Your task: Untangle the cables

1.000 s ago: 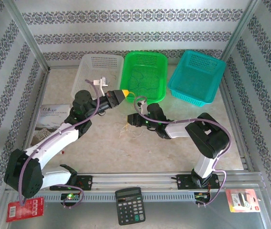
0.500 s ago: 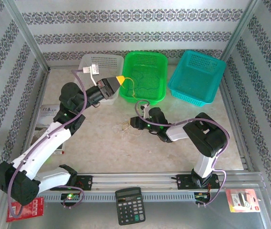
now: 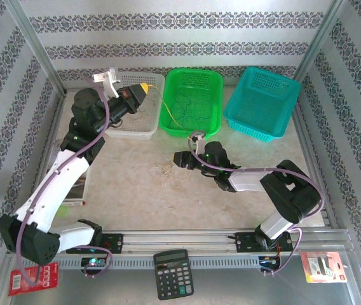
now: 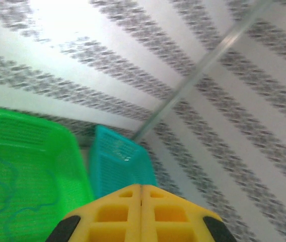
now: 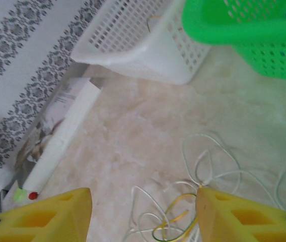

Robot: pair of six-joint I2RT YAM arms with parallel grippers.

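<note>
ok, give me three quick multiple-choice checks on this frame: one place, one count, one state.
1. The cable tangle lies: A) on the table by the right fingers B) on the booklet C) on the calculator
2. Baskets along the far edge: A) two B) three C) four
3. Right fingers are: A) shut B) open C) clamped on a basket
Answers: 1A, strands rest on the table by the fingers; 2B, white basket, green basket, teal basket; 3B, right wrist view shows a wide gap.

White arms [image 3: 60, 184], black joints [image 3: 85, 109], purple cables [image 3: 107, 111], yellow jaws
</note>
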